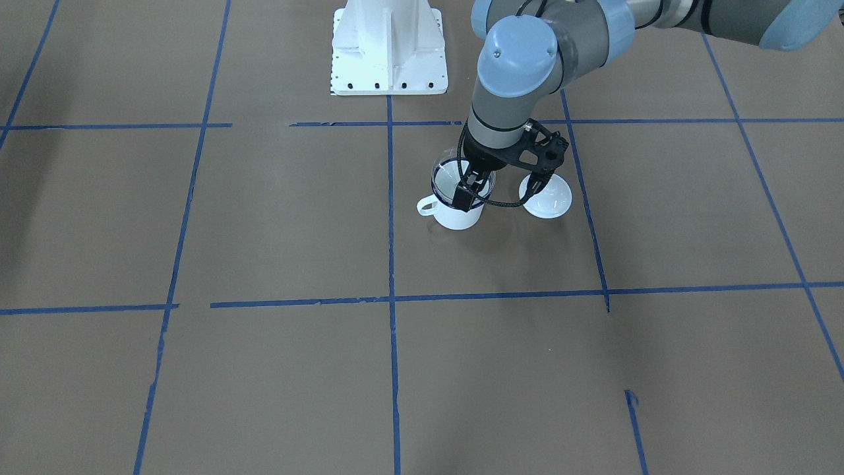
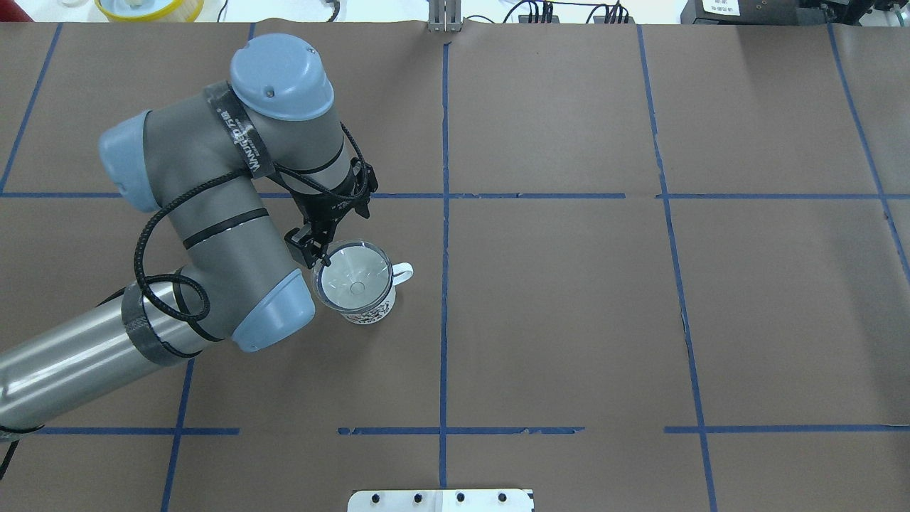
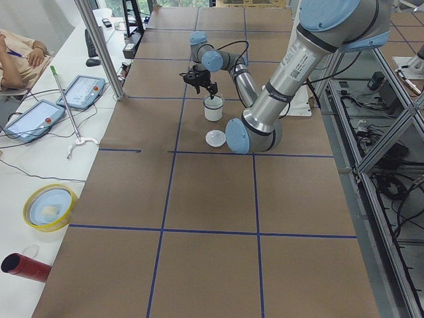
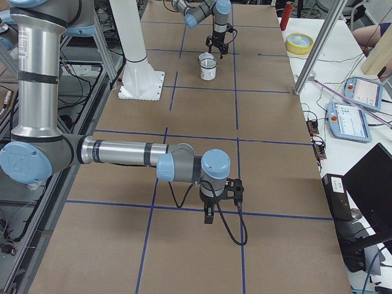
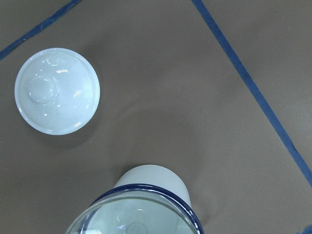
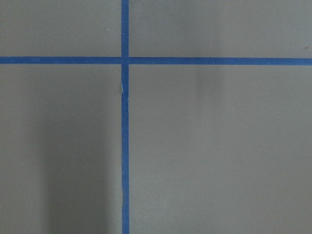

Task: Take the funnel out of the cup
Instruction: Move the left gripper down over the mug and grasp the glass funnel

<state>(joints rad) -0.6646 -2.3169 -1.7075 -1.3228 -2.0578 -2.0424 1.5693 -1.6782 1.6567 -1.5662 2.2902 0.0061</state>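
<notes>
The clear funnel (image 2: 354, 279) sits cone-up in the white enamel cup (image 1: 458, 218) near the middle of the bench (image 1: 264, 231). My left pincer (image 1: 467, 196) points straight down on the funnel's rim, on the side away from the cup's handle, still wide open and just starting to close. My arm hides the white knobbed lid (image 5: 57, 91) in the overhead view, but the front and wrist views show it lying just beside the cup, not touching; my right pincer (image 4: 208, 217) hangs over the bench well apart, seen only from the side, so I cannot tell its gape.
</notes>
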